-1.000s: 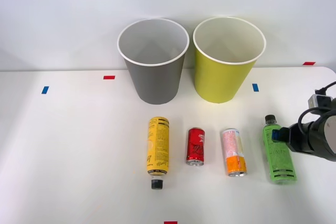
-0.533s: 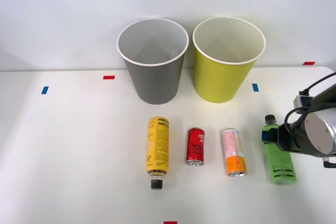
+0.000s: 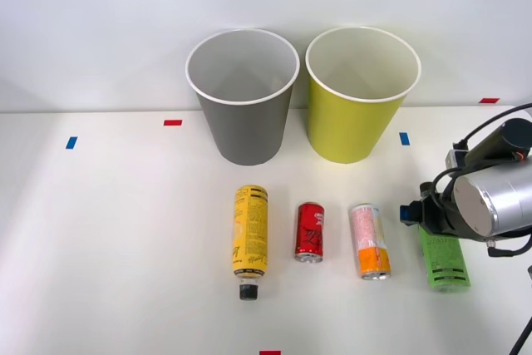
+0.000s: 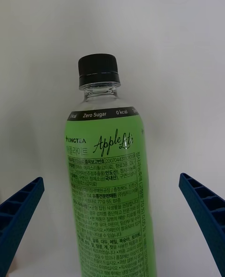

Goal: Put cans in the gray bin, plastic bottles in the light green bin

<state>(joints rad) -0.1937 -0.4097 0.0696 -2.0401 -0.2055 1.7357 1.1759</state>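
The green plastic bottle (image 3: pixel 445 262) lies on the white table at the right, black cap pointing toward the bins. My right gripper (image 3: pixel 418 214) hovers over its cap end. In the right wrist view the green bottle (image 4: pixel 110 178) lies between the two blue fingers (image 4: pixel 21 206), and the gripper (image 4: pixel 111 178) is open, touching nothing. The yellow bottle (image 3: pixel 250 239), the red can (image 3: pixel 309 231) and the pink-and-orange can (image 3: pixel 369 240) lie in a row to its left. Behind them stand the gray bin (image 3: pixel 245 130) and the light green bin (image 3: pixel 349 126), side by side and upright.
Small tape marks lie on the table: red (image 3: pixel 172 122), blue (image 3: pixel 71 142), blue (image 3: pixel 404 138), red (image 3: pixel 489 100) and red (image 3: pixel 269 352) at the front edge. A white wall rises right behind the bins.
My right arm has moved slightly left and down over the green bottle, and now covers the bottle's upper half. The bottles, cans and bins have not moved.
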